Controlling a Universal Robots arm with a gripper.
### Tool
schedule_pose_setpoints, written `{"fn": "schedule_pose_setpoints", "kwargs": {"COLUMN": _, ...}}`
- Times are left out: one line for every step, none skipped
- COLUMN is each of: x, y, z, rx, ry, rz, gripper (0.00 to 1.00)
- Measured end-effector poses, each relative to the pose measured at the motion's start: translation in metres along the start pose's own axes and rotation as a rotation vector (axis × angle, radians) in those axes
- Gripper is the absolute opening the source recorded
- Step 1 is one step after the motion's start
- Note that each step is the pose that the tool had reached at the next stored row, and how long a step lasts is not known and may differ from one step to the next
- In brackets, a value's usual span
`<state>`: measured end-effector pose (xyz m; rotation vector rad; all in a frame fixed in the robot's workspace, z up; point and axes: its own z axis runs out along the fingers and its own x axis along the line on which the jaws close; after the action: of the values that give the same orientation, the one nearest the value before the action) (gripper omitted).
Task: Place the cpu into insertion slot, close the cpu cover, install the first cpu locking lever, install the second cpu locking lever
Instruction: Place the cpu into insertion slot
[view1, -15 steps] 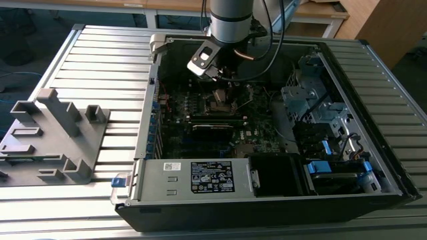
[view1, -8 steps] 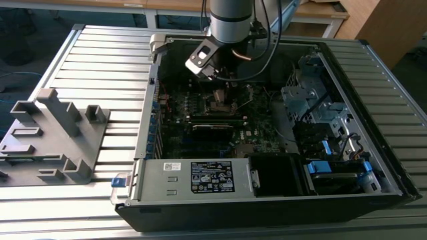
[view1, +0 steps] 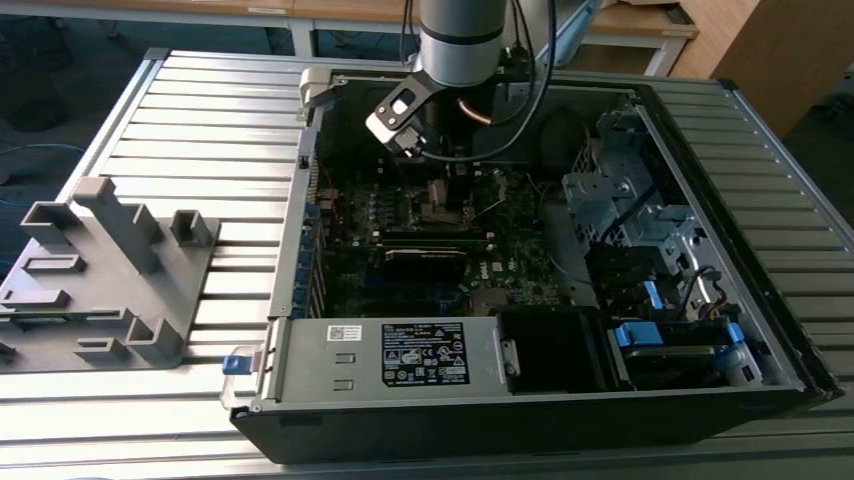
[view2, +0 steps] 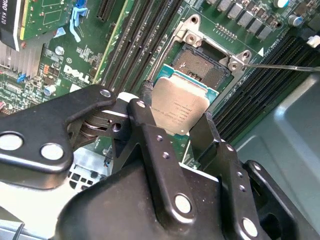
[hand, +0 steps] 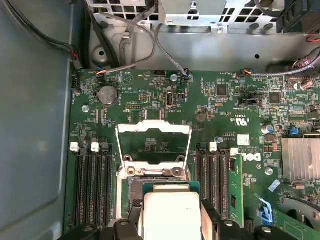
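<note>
Lying on its side on the slatted worktop (view1: 200, 130), the case (view1: 534, 430) has its open face upward, which gives the arm (view1: 461, 40) a straight way down to the board (hand: 225, 110). The arm hangs over the slot, about midway along the board.

The cover (hand: 153, 128) stands tipped up on the far side of the slot (view2: 200, 65), its frame clear of the opening. This leaves the pin field bare to receive the chip. A thin wire lever (view2: 280, 66) juts out sideways from one corner of the slot, and I judge it unlatched for the same reason.

The cpu (view2: 180, 107) is at the slot, its metal top facing up in both wrist views, and it overlaps the edge of the slot nearest the jaws. It looks not yet seated, though I cannot tell whether it touches the rim.

The jaws are closed on the cpu, pinching two opposite edges and spread no wider than the chip itself. Holding it by the edges keeps the underside free to meet the pins.
</note>
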<state>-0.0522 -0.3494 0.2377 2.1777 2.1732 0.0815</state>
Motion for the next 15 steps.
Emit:
{"fn": "schedule_pose_setpoints", "kwargs": {"x": 0.0, "y": 0.0, "z": 0.0, "rx": 0.0, "ry": 0.0, "rz": 0.0, "gripper": 0.54}}
{"fn": "schedule_pose_setpoints", "kwargs": {"x": 0.0, "y": 0.0, "z": 0.0, "rx": 0.0, "ry": 0.0, "rz": 0.001, "gripper": 0.54}}
{"fn": "schedule_pose_setpoints", "kwargs": {"x": 0.0, "y": 0.0, "z": 0.0, "rx": 0.0, "ry": 0.0, "rz": 0.001, "gripper": 0.54}}
{"fn": "schedule_pose_setpoints", "kwargs": {"x": 0.0001, "y": 0.0, "z": 0.0001, "rx": 0.0, "ry": -0.0005, "rz": 0.006, "gripper": 0.54}}
{"fn": "schedule_pose_setpoints", "kwargs": {"x": 0.0001, "y": 0.0, "z": 0.0002, "rx": 0.0001, "ry": -0.0013, "rz": 0.015, "gripper": 0.54}}
{"fn": "schedule_pose_setpoints", "kwargs": {"x": 0.0001, "y": 0.0, "z": 0.0002, "rx": 0.0002, "ry": -0.0017, "rz": 0.021, "gripper": 0.54}}
{"fn": "schedule_pose_setpoints", "kwargs": {"x": 0.0001, "y": 0.0, "z": 0.0002, "rx": 0.0001, "ry": -0.0016, "rz": 0.021, "gripper": 0.54}}
{"fn": "schedule_pose_setpoints", "kwargs": {"x": 0.0, "y": 0.0, "z": 0.0002, "rx": 0.0001, "ry": -0.0017, "rz": 0.021, "gripper": 0.54}}
{"fn": "schedule_pose_setpoints", "kwargs": {"x": 0.0, "y": 0.0, "z": 0.0002, "rx": 0.0001, "ry": -0.0017, "rz": 0.021, "gripper": 0.54}}
{"fn": "schedule_pose_setpoints", "kwargs": {"x": 0.0, "y": 0.0, "z": 0.0002, "rx": 0.0001, "ry": -0.0017, "rz": 0.021, "gripper": 0.54}}
{"fn": "schedule_pose_setpoints", "kwargs": {"x": 0.0, "y": 0.0, "z": 0.0003, "rx": 0.0001, "ry": -0.0017, "rz": 0.021, "gripper": 0.54}}
{"fn": "schedule_pose_setpoints", "kwargs": {"x": 0.0, "y": 0.0, "z": 0.0002, "rx": 0.0001, "ry": -0.0017, "rz": 0.021, "gripper": 0.54}}
{"fn": "schedule_pose_setpoints", "kwargs": {"x": 0.0, "y": 0.0, "z": 0.0003, "rx": 0.0001, "ry": -0.0017, "rz": 0.021, "gripper": 0.54}}
{"fn": "schedule_pose_setpoints", "kwargs": {"x": 0.0, "y": 0.0, "z": 0.0002, "rx": 0.0002, "ry": -0.0015, "rz": 0.021, "gripper": 0.54}}
{"fn": "schedule_pose_setpoints", "kwargs": {"x": 0.0, "y": -0.0001, "z": 0.0003, "rx": 0.0001, "ry": -0.0003, "rz": 0.021, "gripper": 0.54}}
